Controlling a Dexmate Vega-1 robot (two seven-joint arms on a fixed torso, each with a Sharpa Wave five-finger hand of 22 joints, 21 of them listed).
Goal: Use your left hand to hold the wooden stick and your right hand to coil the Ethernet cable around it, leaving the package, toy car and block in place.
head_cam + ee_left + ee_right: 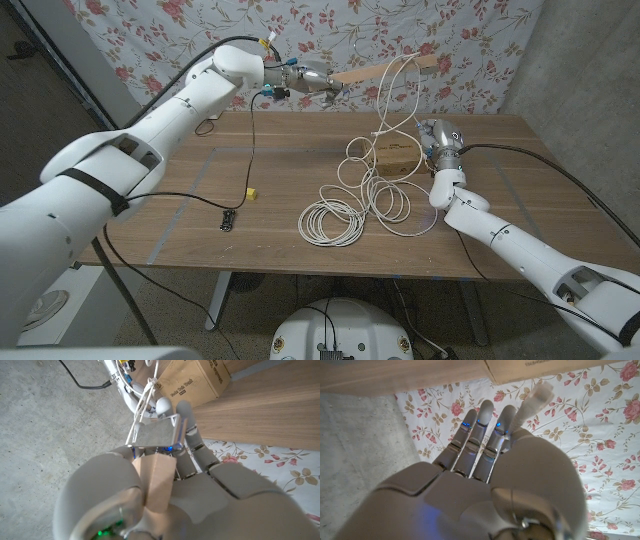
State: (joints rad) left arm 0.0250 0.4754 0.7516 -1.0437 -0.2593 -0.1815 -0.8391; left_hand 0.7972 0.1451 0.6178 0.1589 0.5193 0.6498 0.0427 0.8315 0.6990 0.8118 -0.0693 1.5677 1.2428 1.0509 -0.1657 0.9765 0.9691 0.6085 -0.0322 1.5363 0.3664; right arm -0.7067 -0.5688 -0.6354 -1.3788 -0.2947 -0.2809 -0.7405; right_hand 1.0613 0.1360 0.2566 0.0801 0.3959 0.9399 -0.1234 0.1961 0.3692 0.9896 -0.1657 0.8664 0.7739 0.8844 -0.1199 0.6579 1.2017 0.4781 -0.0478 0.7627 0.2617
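— Above the table's (180, 210) far edge, what's at risk?
— Left hand (305, 84) grips the stick (385, 70) aloft; right hand (441, 140) pinches the cable's (335, 215) plug end. Slack could drag the box (398, 156) just beside it.
— Room?
— Open table toward the car (229, 220) and block (252, 194).

Bare desk (180, 190) lay open at the left; cable coils (335, 220) and the cardboard package (395, 155) crowded the right.
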